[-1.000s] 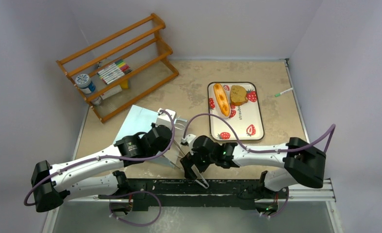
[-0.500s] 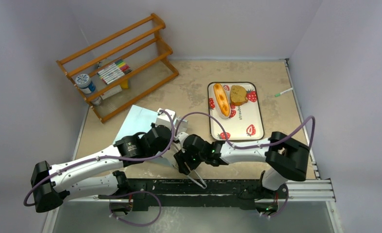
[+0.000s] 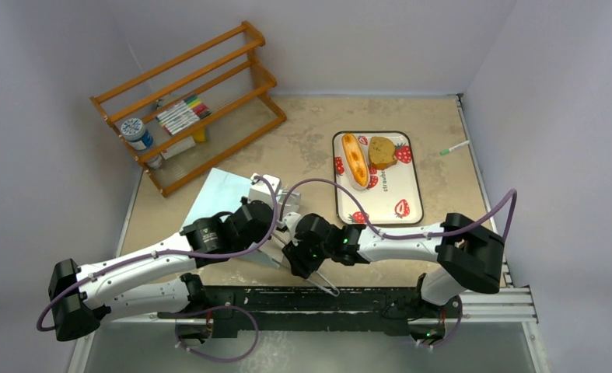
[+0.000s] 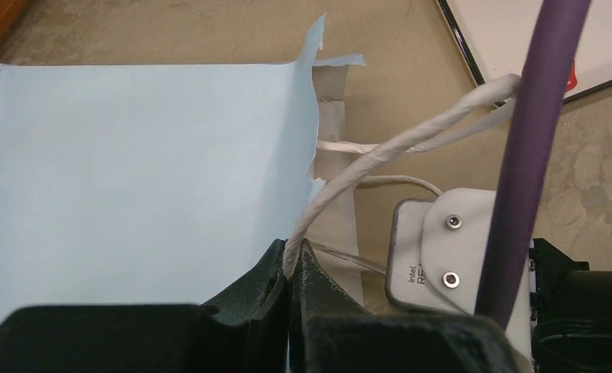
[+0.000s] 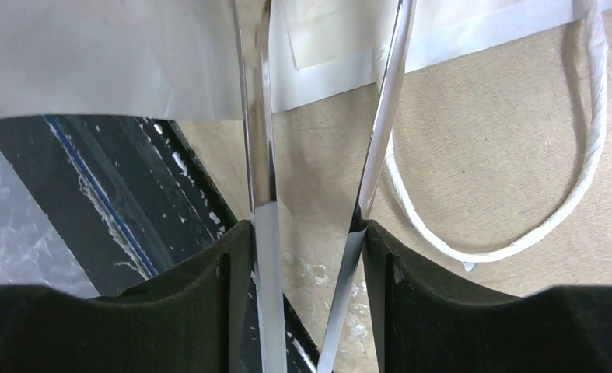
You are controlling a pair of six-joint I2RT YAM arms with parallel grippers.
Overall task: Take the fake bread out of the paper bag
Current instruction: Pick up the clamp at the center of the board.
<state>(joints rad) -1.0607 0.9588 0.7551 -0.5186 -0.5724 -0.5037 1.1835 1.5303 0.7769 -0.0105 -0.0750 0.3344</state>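
The left gripper (image 4: 289,268) is pinched tight on a white string handle (image 4: 380,148) of the paper bag (image 4: 139,179), which lies flat on the table (image 3: 310,132), its mouth toward the tray (image 3: 403,203). The right gripper (image 5: 310,225) grips metal tongs (image 5: 260,155) whose prongs stand apart, tips at the bag's white opening, beside a second string handle (image 5: 575,186). On the tray, beyond the bag, rest a long loaf (image 3: 354,159) and a brown slice (image 3: 381,151).

The beige mottled desk (image 3: 310,128) carried a wooden rack (image 3: 190,105) at its far left, a strawberry-print tray (image 3: 388,198) right of centre, the light blue paper bag (image 3: 221,198) lying flat, and a green-tipped pen (image 3: 456,148) near the right wall.
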